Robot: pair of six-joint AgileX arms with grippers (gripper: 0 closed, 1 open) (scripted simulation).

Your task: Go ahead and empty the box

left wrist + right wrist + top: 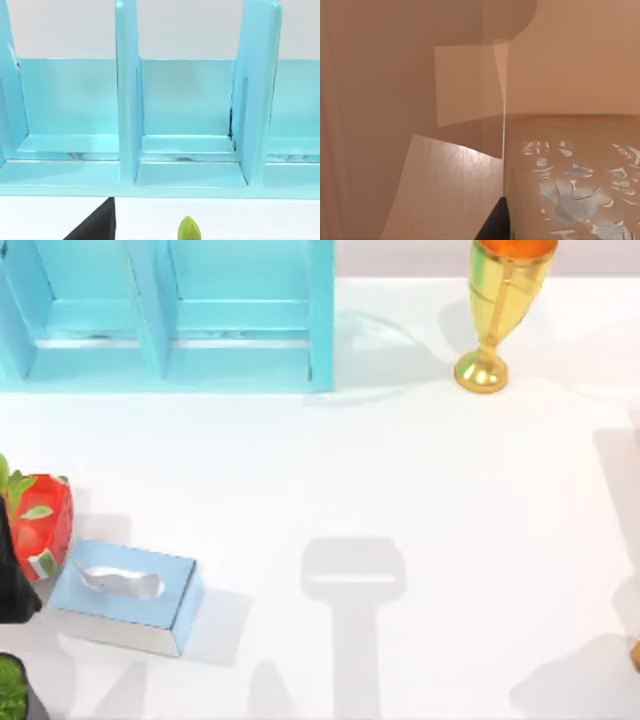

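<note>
One tissue box (125,595), one strawberry (42,524), one trophy (497,310), one shelf (170,315).

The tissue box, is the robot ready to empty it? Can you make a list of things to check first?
1. Tissue box on the table, at the top view's left: ok.
2. Slot on its top facing up, something pale showing in it: ok.
3. Space around it: not ok, a strawberry sits close beside it.
4. Left gripper near the box, at the left edge: ok.
5. Left gripper open or shut: cannot tell.
6. Blue shelf and gold trophy far from the box: ok.
</note>
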